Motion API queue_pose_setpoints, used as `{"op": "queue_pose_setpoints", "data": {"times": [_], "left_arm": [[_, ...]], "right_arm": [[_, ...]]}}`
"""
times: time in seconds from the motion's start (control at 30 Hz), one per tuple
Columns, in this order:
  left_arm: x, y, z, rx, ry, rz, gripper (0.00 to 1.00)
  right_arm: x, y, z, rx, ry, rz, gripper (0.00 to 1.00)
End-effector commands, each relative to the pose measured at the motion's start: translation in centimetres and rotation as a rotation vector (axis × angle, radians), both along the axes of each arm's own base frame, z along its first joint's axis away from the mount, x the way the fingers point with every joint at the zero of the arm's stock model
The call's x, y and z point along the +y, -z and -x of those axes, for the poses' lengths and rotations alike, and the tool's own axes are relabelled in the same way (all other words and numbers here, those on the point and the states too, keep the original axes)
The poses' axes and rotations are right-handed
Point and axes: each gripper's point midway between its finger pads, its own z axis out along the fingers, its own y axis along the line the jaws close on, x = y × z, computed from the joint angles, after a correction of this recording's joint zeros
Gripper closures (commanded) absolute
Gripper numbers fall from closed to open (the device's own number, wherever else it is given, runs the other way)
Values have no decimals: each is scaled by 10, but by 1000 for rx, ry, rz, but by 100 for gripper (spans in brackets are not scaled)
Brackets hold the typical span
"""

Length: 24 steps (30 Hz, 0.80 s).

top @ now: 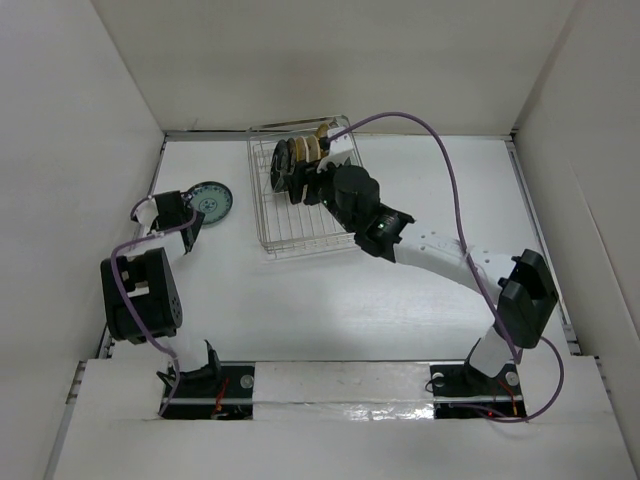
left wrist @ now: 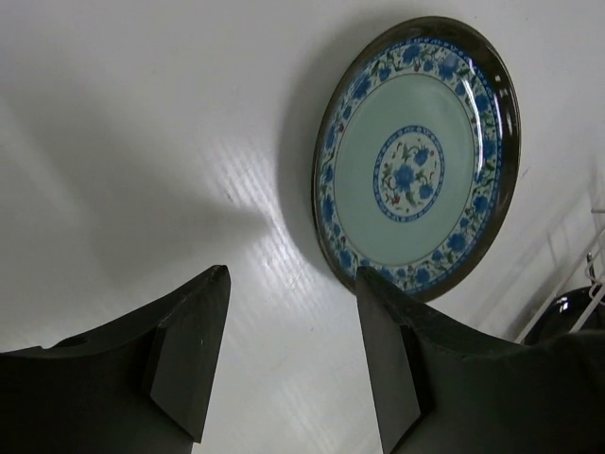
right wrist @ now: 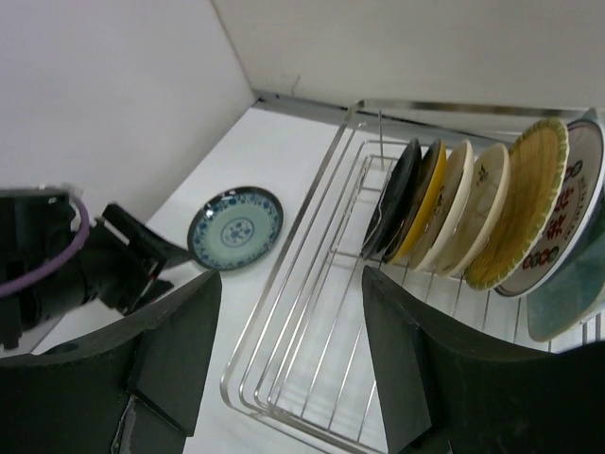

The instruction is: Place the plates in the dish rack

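Item: blue-patterned round plate [left wrist: 416, 156], pale green centre, blue floral band, dark rim; the one dish not yet racked. Location: flat and face-up on the white table [left wrist: 142, 142], just ahead of the left fingertips and off toward the right-hand finger, not touching either. Handling, as judged: rigid, small and probably light; the glossy face looks slippery and may chip if dropped, though the material cannot be told. Lying flat, it offers only the rim, so one finger would have to slip under the near edge with the other on top, or the plate be tipped up first. Left gripper [left wrist: 291, 312]: fingers spread, nothing between them, held low above the table; the arm is folded back with its elbel raised and its wrist aimed at the plate. Right gripper [right wrist: 288, 312]: fingers likewise spread and empty, hanging over the silver wire dish rack [right wrist: 302, 378]; the arm is stretched forward across the table with the wrist turned along the wires. Racked plates [right wrist: 473, 218]: a close row standing on edge between the tines, beyond and to the right-finger side of the right fingertips, with bare slots directly under them.
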Motion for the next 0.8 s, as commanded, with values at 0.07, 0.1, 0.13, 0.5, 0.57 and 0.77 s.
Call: {"op": "queue_pose_setpoints", "data": {"times": [0.07, 0.1, 0.13, 0.5, 0.57, 0.77], "left_arm": [[8, 8, -24, 17, -13, 8, 48], [8, 5, -30, 10, -6, 10, 50], [7, 8, -31, 15, -2, 16, 51], [-2, 24, -48, 0, 16, 83, 78], [-3, 24, -49, -8, 24, 84, 96], [10, 2, -35, -43, 20, -8, 100]], "right_arm": [[-2, -32, 14, -47, -37, -87, 33], [-3, -32, 14, -46, -30, -90, 33], [-4, -32, 14, -48, -29, -90, 33], [-4, -40, 19, -60, -51, -112, 34], [-3, -40, 18, -59, -53, -108, 34], [2, -35, 18, -48, -70, -101, 34]]}}
